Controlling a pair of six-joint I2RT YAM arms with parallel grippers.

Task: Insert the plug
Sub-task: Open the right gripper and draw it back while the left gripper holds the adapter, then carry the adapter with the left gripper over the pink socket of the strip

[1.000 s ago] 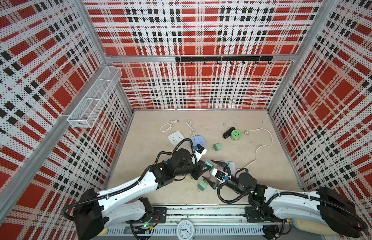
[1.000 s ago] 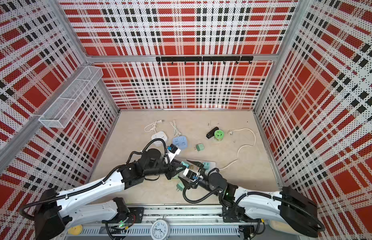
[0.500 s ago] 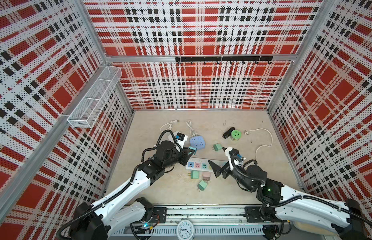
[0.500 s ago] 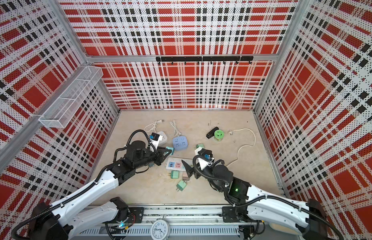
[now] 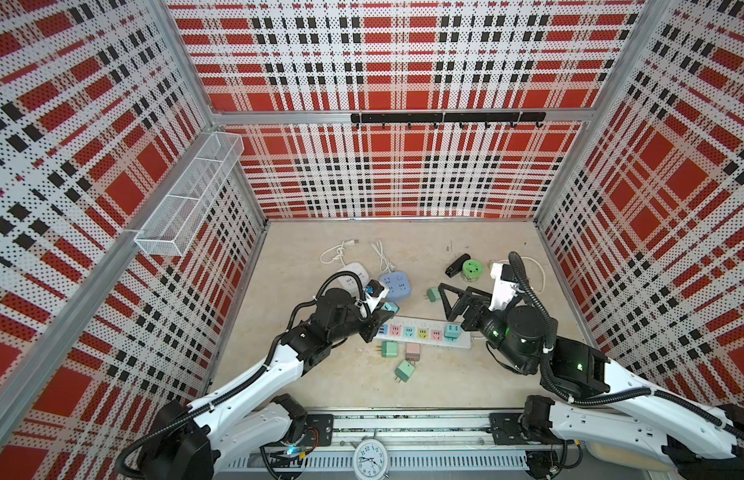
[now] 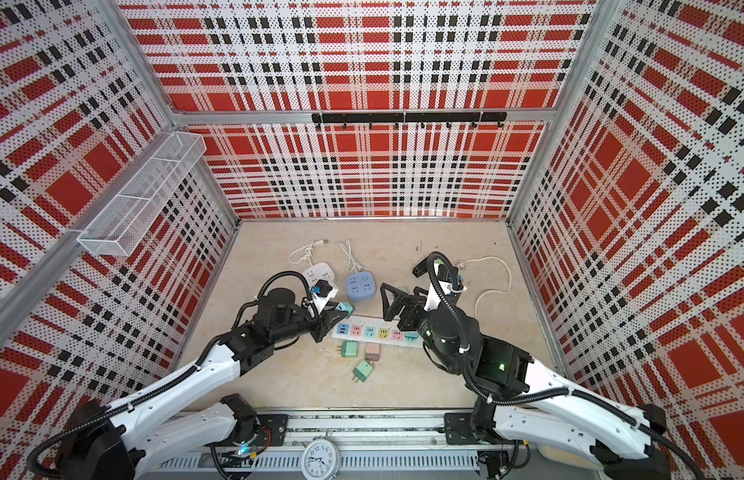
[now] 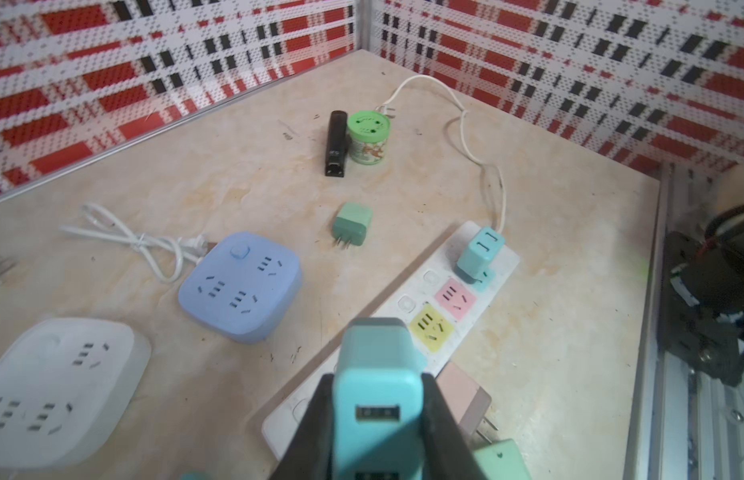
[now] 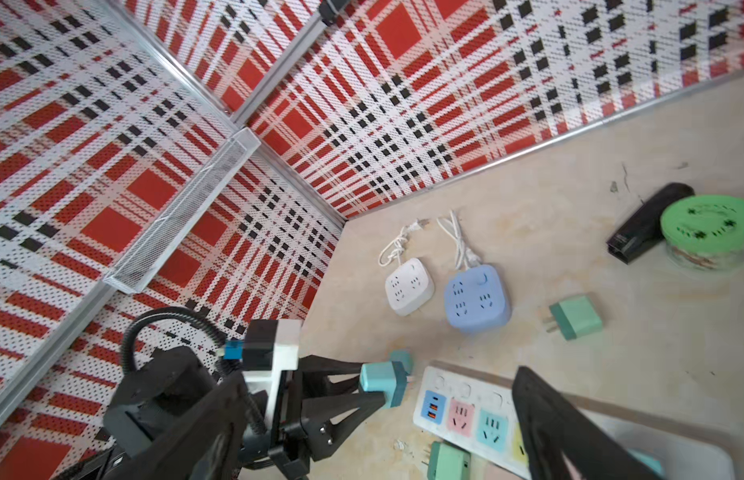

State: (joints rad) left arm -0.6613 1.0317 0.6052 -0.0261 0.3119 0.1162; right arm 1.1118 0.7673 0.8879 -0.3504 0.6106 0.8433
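Top views both show a white socket block [image 5: 353, 272] farthest left on the table [image 5: 320, 374], with a blue socket block [image 5: 395, 284] just beside it on the right.

Left gripper [image 7: 378, 415]: jaws clamped on both sides of a teal plug [image 7: 374, 365], which is the only thing it holds. In the right wrist view the plug's prongs point toward the left end of the power strip [image 5: 424, 332]. The plug sits just off that end, near the blue USB panel. Whether the prongs touch the strip cannot be told.

Power strip: it lies flat across the middle of the table, with coloured sockets in a row. 1 further teal plug, the seated plug [image 5: 452, 331], stands in the socket at the right end.

Loose plugs: 3 lie on the near side of the strip, namely 1 green [image 5: 389, 348], 1 pink [image 5: 412, 352] and 1 green [image 5: 404, 370]. A 4th, green [image 5: 433, 295], lies on the far side.

Right gripper [image 5: 445, 302]: jaws spread fully apart and holding nothing, positioned over the far side of the strip's right half.

A black bar [image 5: 457, 264] touches a green tin [image 5: 472, 269] near the right rear.
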